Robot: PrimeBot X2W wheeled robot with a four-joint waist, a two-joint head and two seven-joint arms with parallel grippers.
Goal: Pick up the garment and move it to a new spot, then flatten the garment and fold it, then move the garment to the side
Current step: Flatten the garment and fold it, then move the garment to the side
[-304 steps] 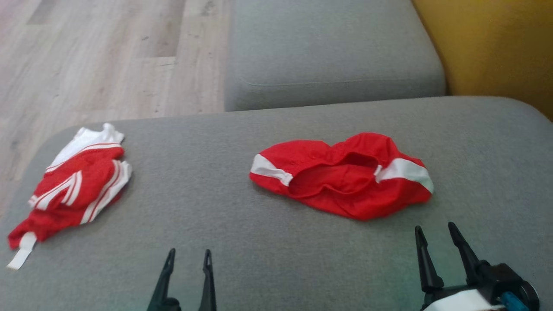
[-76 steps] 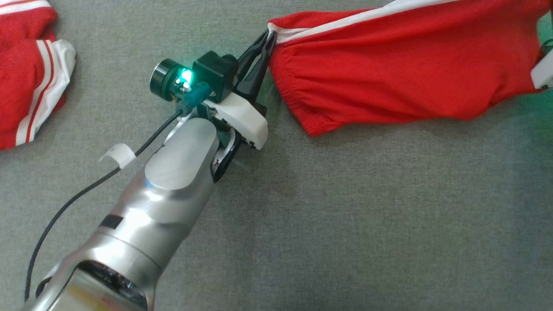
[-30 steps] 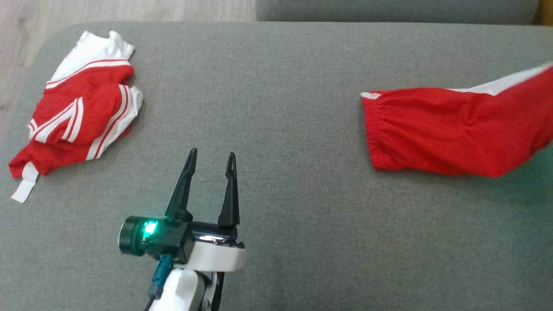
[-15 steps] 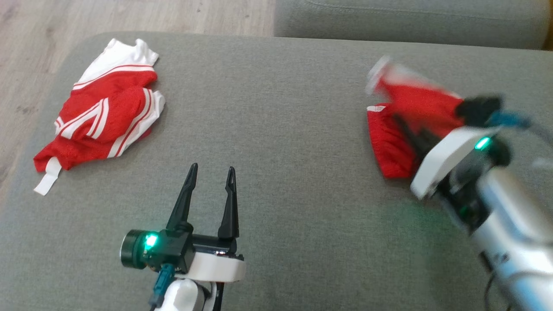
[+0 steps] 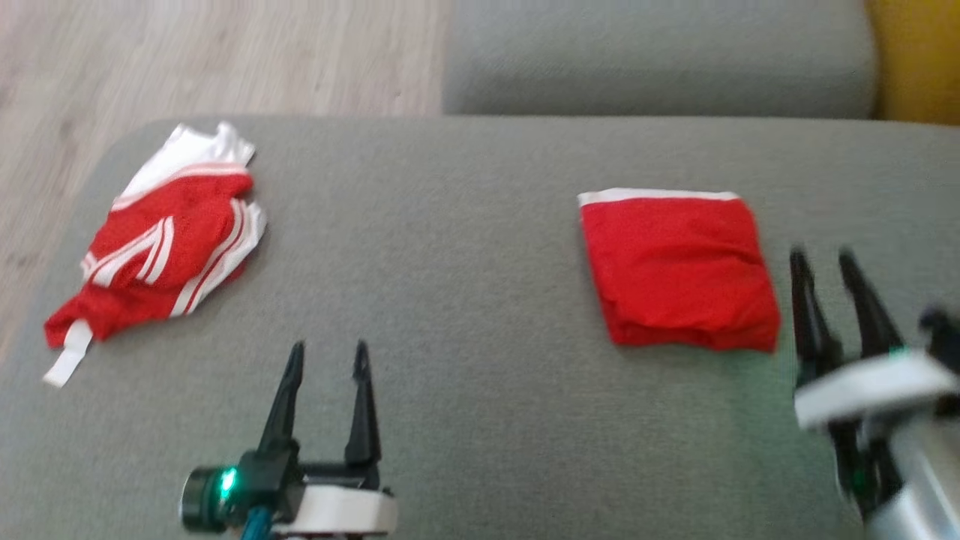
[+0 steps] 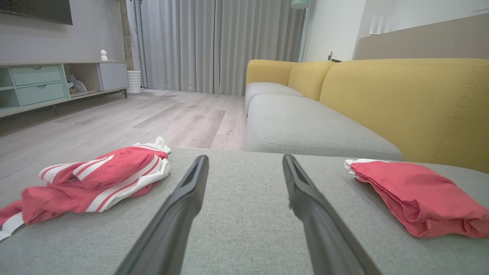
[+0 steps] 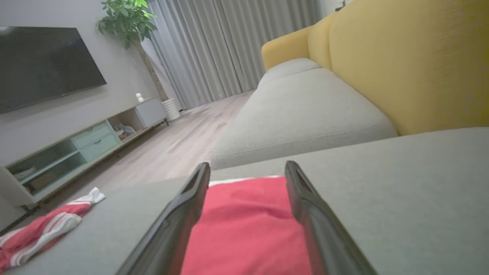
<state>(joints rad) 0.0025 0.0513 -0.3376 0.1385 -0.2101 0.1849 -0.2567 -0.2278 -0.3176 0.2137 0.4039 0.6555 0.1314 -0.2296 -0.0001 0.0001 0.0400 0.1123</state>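
Operator: What's nearest the camera?

Spotter: Your left gripper (image 5: pixel 330 346), over the near-left part of the grey cushion (image 5: pixel 465 300), fingers spread wide and empty. Your right gripper (image 5: pixel 821 256), blurred, stands at the cushion's near-right, fingers likewise parted and gripping nothing.

Operator: And the garment?

Spotter: The folded red garment (image 5: pixel 679 270) lies flat on the cushion's right half, a white band along its far edge, just left of your right gripper's fingers. A crumpled red-and-white striped garment (image 5: pixel 161 251) sits at the cushion's left end. Beyond the cushion you have a second grey seat (image 5: pixel 652 60), with wood floor (image 5: pixel 225 52) off its far-left corner and a yellow sofa back (image 5: pixel 915 60) off its far-right.
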